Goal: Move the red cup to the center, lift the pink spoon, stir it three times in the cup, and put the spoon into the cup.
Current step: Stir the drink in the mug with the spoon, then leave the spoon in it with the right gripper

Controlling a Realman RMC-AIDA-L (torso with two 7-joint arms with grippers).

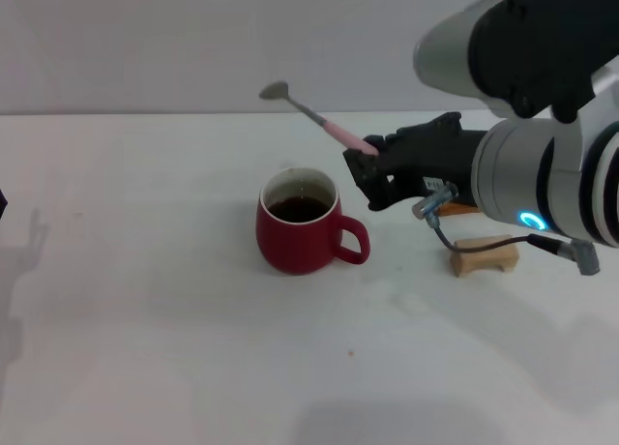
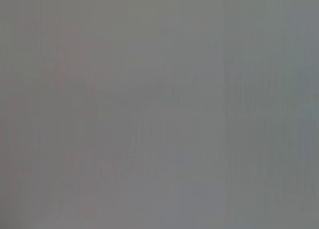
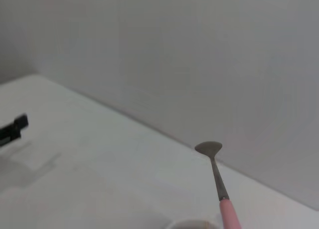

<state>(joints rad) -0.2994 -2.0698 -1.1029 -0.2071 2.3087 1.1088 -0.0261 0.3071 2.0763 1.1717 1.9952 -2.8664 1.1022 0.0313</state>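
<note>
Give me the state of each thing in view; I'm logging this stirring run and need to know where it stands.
red cup: upright on the table, holds dark liquid, handle toward the robot's right.
pink spoon: lifted clear of the cup, held by its pink handle, bowl end raised and pointing away.
right gripper: shut on the spoon, above and beside the cup.
wooden block: resting on the table.
left gripper: just in view at the left edge, open above the table.

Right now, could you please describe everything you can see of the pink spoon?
The pink spoon is slim, with a small grey metal bowl and neck and a pale pink handle. It is held in the air, tilted, bowl end raised and pointing away from the right gripper, which is shut on the handle's end. It hangs above and just behind the red cup, touching neither the cup nor the table. In the right wrist view the bowl looks empty and flat.
</note>
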